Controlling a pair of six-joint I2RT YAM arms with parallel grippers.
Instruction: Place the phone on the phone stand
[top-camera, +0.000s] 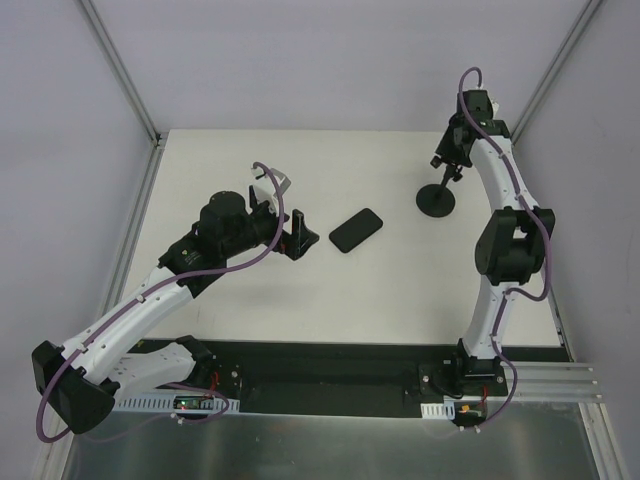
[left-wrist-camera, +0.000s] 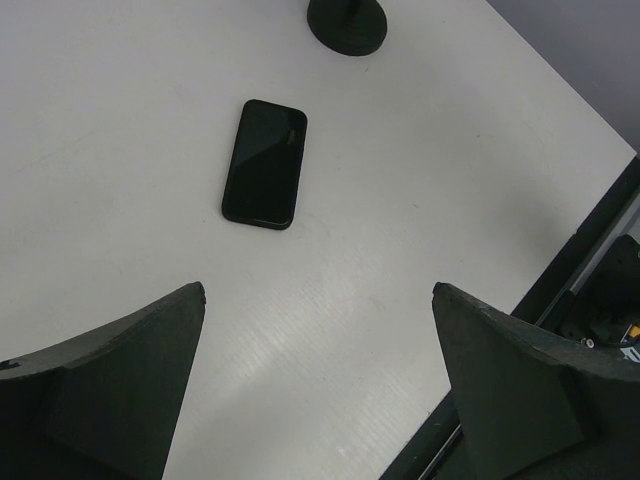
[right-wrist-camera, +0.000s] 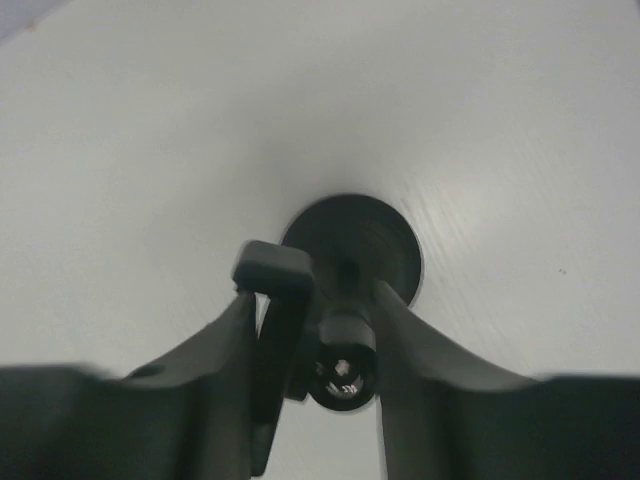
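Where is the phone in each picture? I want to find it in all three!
Top view: the phone lies flat near the middle, left of the phone stand.
Left wrist view: the phone is up and left of the middle, below the phone stand at the top edge.
Right wrist view: the phone is not in it.
Shared landmark: the phone stand, whose round black base shows in all three.

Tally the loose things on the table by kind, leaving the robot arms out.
phone: 1
phone stand: 1
Total: 2
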